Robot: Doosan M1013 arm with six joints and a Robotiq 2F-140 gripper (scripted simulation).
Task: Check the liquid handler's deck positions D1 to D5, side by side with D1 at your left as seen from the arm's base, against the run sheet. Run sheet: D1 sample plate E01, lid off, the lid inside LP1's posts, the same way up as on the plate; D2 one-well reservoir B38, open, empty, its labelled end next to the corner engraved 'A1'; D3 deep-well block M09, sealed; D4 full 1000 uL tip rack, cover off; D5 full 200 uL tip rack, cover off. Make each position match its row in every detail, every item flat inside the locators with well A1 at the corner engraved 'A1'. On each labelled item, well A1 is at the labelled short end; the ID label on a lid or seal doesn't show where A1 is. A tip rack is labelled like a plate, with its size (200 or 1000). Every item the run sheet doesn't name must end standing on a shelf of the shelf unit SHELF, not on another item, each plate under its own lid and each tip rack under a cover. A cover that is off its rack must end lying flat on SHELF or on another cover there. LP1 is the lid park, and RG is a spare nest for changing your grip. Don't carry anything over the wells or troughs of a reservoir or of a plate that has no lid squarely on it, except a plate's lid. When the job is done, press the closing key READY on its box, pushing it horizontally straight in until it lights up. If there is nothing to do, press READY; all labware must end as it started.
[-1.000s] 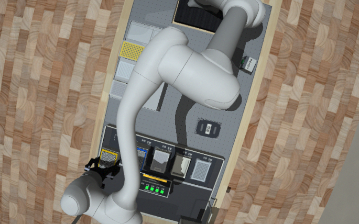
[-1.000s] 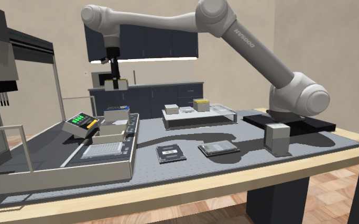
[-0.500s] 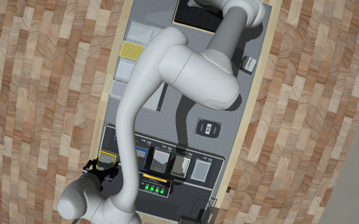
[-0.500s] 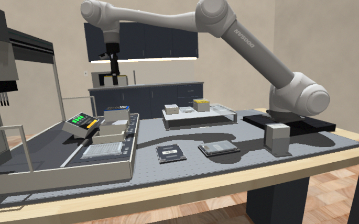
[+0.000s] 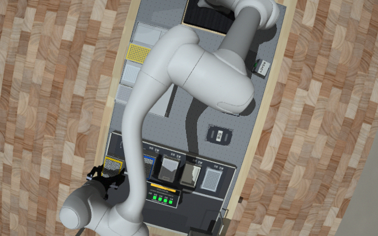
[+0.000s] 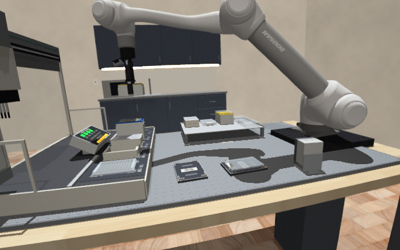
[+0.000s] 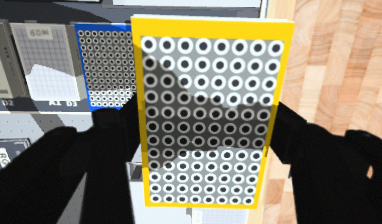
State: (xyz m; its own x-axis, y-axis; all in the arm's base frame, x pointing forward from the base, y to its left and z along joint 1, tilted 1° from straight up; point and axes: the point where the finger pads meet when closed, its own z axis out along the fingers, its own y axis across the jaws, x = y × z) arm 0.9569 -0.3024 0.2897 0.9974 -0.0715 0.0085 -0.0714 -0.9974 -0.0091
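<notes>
Top view: gripper (image 5: 105, 177) pinches the yellow-framed tip rack (image 5: 112, 167), cover off, tips exposed. The rack hangs at the deck's end position, by the bench's long edge on the shelf-unit side, at the liquid-handler end. Whether it sits on the deck or is clear of it, cannot tell here. Next along the deck row: blue-framed tip rack (image 5: 149, 167), mostly hidden by the arm's forearm, then a sealed block (image 5: 169, 168), a reservoir (image 5: 190, 175) and a sample plate (image 5: 211, 179). RG nest (image 5: 219, 135) sits mid-bench. READY box (image 5: 262, 68) stands near the opposite long edge, toward the arm's base plate (image 5: 202, 20). The shelf unit (image 5: 166, 99) runs along the same long edge as the held rack and carries a yellow rack (image 5: 137, 53), two pale plates and a clear cover.

Exterior view: the gripper (image 6: 129, 88) hangs vertical with the yellow-framed tip rack (image 6: 122, 89) well above deck level, over the far edge of the bench. The blue-framed rack (image 6: 129, 125) tops the deck row. A plate lid (image 6: 244, 163) lies in the lid park near the front edge, beside the RG nest (image 6: 190, 170).

Wrist view: black fingers clamp both long sides of the yellow-framed tip rack (image 7: 207, 115); all tip holes look filled. The blue-framed rack (image 7: 104, 67) lies below to its left, wood floor to its right.
</notes>
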